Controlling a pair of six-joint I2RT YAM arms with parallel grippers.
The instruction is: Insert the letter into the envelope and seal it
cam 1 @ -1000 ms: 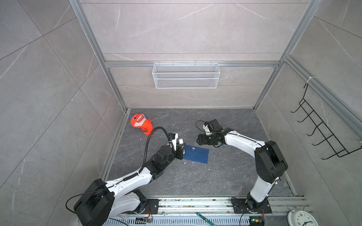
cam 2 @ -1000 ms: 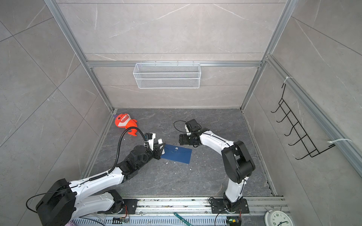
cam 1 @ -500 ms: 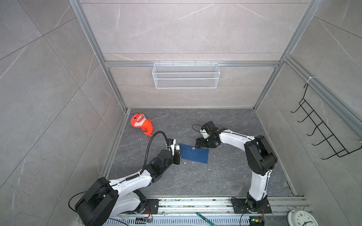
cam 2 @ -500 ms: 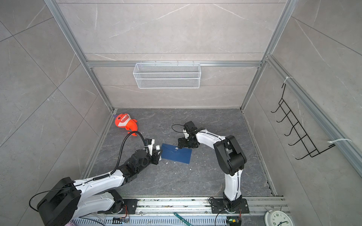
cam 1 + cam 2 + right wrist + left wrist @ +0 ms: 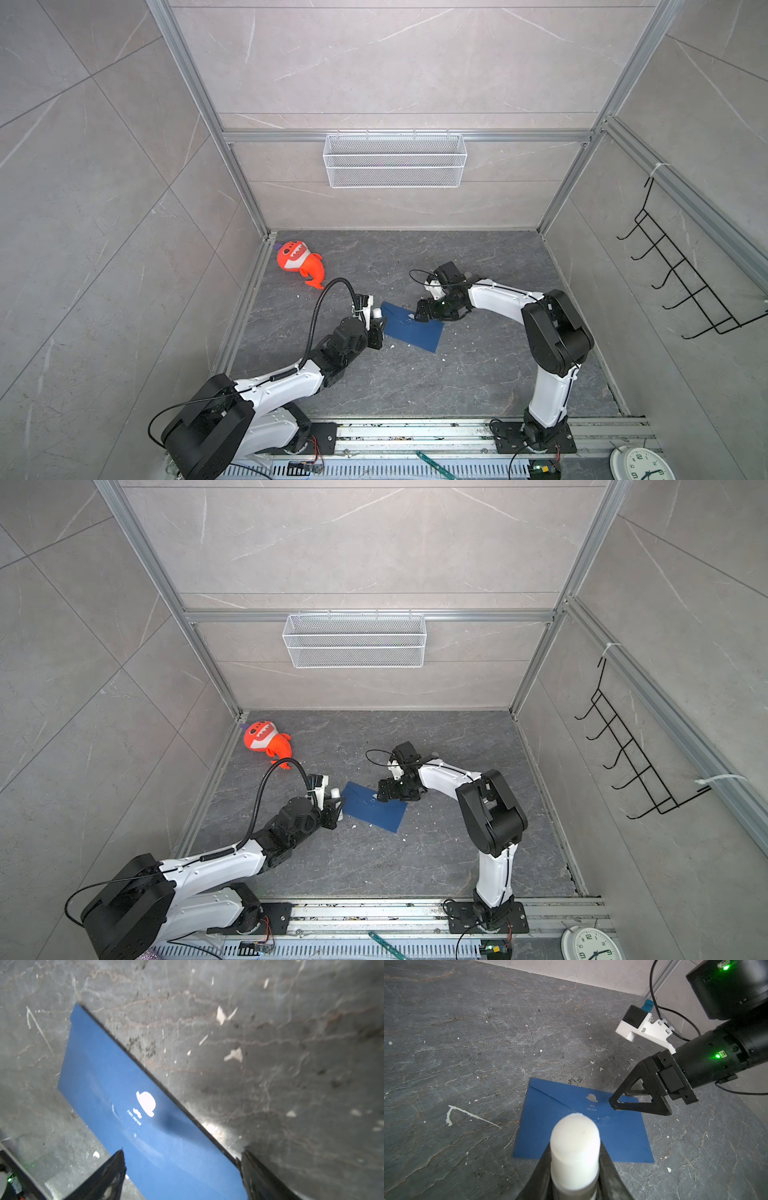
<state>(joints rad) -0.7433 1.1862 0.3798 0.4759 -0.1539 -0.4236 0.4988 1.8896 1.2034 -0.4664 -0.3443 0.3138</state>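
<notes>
The navy envelope [image 5: 411,330] [image 5: 374,808] [image 5: 623,1138] [image 5: 124,1076] lies flat on the dark grey marbled floor [image 5: 478,374], near the middle and between the two arms. Its triangular flap [image 5: 571,1097] is folded down, and a pale bowler-hat mark [image 5: 591,1097] [image 5: 146,1103] faces up.

The right gripper [image 5: 422,313] [image 5: 383,793] [image 5: 618,1099] [image 5: 180,1159] is low over the far long edge beside that mark. Its jaws are spread wide and grip nothing. One fingertip [image 5: 613,1103] sits at the paper (whether it presses cannot be told).

At the envelope's opposite short end, the left gripper [image 5: 376,328] [image 5: 334,808] [image 5: 575,1159] is clamped on a white glue stick [image 5: 377,312] [image 5: 334,792] [image 5: 575,1140], whose rounded tip points toward the envelope.

White flecks dot the floor. An orange plush shark [image 5: 297,262] [image 5: 266,739] lies in the far left corner, and a white wire basket [image 5: 395,160] [image 5: 353,640] hangs on the back wall.
</notes>
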